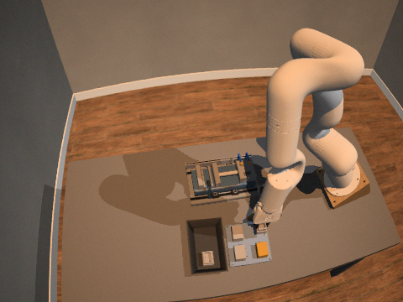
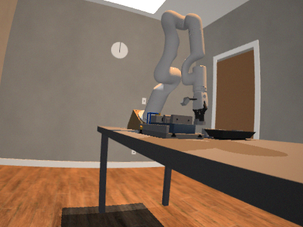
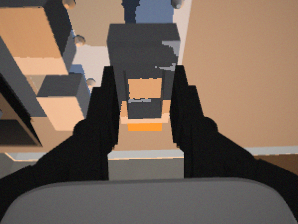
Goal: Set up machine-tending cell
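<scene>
Top view first: looking down at the gripper [image 1: 261, 227] over the corner of the infeed plate [image 1: 250, 238] nearest the vise [image 1: 218, 180]. Hard to make out the fingers from up here, arm's in the way. Counting two pale blanks [image 1: 238, 231] [image 1: 240, 252] and one orange brass blank [image 1: 262, 249] lying flat on the plate, each apart from the others. Also spotting a finished part [image 1: 207, 257] lying in the outfeed tray [image 1: 189, 247] just beside the plate.

Exterior view next: seeing the gripper [image 2: 199, 120] pointing straight down, hanging between the vise [image 2: 172, 126] and the dark tray [image 2: 228, 133], raised above the table. Too small to tell what's between the fingers.

Wrist view last: finally getting a proper look. Clamped shut on a grey block [image 3: 142, 45], black fingers pressing it from both sides. Can't tell whether blank or finished part. Held up in the air above the plate, with a sliver of the brass blank [image 3: 145, 127] peeking out underneath.
</scene>
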Controlling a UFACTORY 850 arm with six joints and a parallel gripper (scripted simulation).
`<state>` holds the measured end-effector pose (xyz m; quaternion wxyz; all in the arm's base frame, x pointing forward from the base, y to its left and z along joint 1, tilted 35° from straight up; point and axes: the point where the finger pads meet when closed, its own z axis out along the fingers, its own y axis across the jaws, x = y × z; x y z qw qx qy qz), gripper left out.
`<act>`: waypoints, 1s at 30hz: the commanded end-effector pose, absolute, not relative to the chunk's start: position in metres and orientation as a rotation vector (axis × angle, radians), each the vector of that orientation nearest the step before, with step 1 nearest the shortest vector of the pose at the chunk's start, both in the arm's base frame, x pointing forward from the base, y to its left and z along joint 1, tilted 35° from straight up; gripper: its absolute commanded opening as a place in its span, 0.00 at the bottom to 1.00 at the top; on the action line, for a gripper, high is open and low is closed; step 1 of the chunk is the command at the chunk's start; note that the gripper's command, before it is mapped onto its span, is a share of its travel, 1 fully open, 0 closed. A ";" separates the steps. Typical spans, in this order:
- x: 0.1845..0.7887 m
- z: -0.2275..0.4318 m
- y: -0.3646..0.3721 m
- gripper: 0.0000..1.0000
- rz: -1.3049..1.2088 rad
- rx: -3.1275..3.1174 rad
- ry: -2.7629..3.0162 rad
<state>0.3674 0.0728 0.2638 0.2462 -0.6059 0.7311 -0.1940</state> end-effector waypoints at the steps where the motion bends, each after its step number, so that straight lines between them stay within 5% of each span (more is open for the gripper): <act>1: 0.363 0.271 0.073 0.00 -0.531 -1.676 2.031; 30: 0.333 0.315 0.073 0.00 -0.531 -1.676 2.031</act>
